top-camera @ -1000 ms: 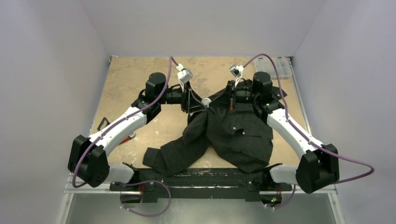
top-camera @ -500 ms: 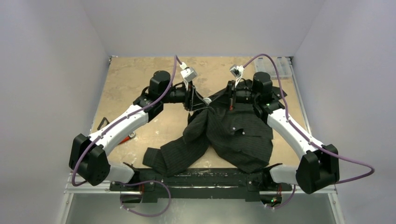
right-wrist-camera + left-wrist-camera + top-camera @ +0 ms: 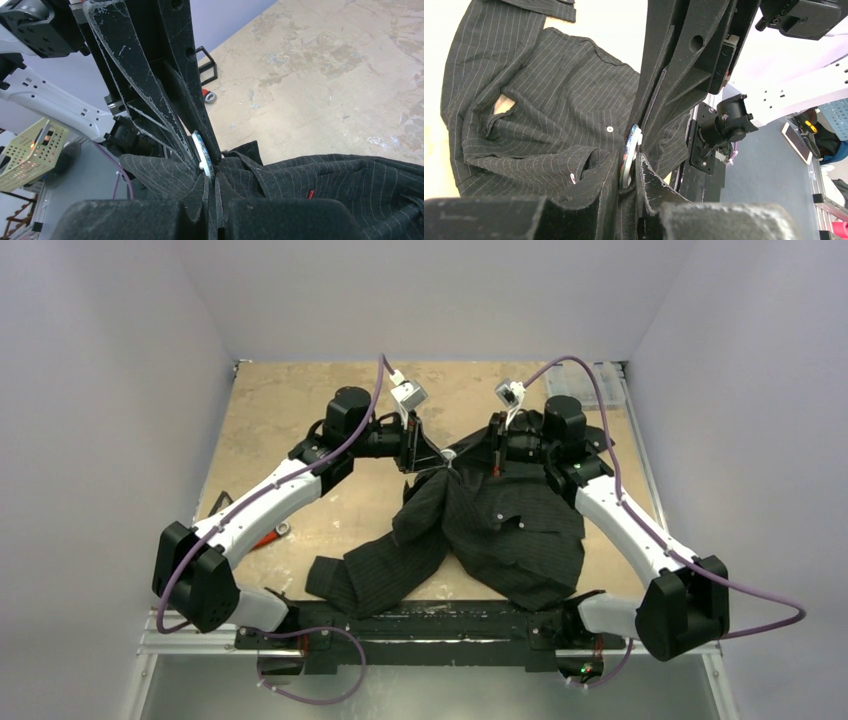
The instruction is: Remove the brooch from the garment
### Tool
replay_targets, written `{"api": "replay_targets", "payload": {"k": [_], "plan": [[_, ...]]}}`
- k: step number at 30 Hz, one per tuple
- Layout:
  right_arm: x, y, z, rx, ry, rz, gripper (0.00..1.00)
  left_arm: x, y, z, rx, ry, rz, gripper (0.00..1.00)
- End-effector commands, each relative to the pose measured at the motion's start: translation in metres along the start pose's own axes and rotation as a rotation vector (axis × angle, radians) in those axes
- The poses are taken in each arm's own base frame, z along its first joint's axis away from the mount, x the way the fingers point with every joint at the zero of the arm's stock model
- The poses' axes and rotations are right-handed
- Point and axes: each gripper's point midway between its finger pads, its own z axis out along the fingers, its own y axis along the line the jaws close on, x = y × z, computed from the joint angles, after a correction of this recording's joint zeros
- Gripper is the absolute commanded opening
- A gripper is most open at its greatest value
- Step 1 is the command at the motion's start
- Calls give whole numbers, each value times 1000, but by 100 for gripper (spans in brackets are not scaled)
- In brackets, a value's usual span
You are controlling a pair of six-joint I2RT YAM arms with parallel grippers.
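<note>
The garment (image 3: 500,530), a black pinstriped shirt, lies on the table with its collar end lifted between my two grippers. The brooch (image 3: 449,454), a small pale disc, sits at that lifted spot. My left gripper (image 3: 437,456) is closing on the brooch, which shows edge-on (image 3: 629,156) between its pads in the left wrist view. My right gripper (image 3: 468,458) is shut on a fold of the garment (image 3: 350,185) right beside the brooch (image 3: 202,152). The two grippers meet tip to tip. A tiny red tag (image 3: 312,193) shows on the cloth.
A red-handled tool (image 3: 270,533) and a black bracket (image 3: 218,505) lie on the tan table's left side. A clear plastic box (image 3: 600,380) stands at the back right. White walls enclose the table on three sides.
My left gripper has shifted right and rotated, closing in against the right gripper, and the brooch moved slightly right with it. The right arm and the shirt's lower part have barely moved.
</note>
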Motion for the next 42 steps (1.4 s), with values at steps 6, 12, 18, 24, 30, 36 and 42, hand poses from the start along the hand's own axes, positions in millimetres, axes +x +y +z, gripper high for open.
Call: {"api": "replay_targets", "payload": {"k": [6, 12, 18, 24, 30, 36, 42], "plan": [[-14, 10, -4, 4, -42, -45, 0, -11, 10, 1, -70, -15, 39, 33], [-16, 8, -2, 11, -40, -35, 0, -17, 16, 0, -134, -30, 84, 37], [-16, 7, -1, 18, -35, -29, 0, -18, 24, 1, -197, -16, 86, 30], [-17, 7, -1, 24, -41, -45, 0, -14, 15, 5, -143, -4, 72, 17], [-19, 9, -1, 21, -48, -47, 0, -14, 2, 7, -71, -3, 52, 30], [-14, 7, 0, 21, -29, -48, 0, -22, -3, 4, -45, -78, 106, 37], [-9, 10, -1, 1, -14, -54, 0, -26, 2, 6, -66, -93, 115, 32]]}}
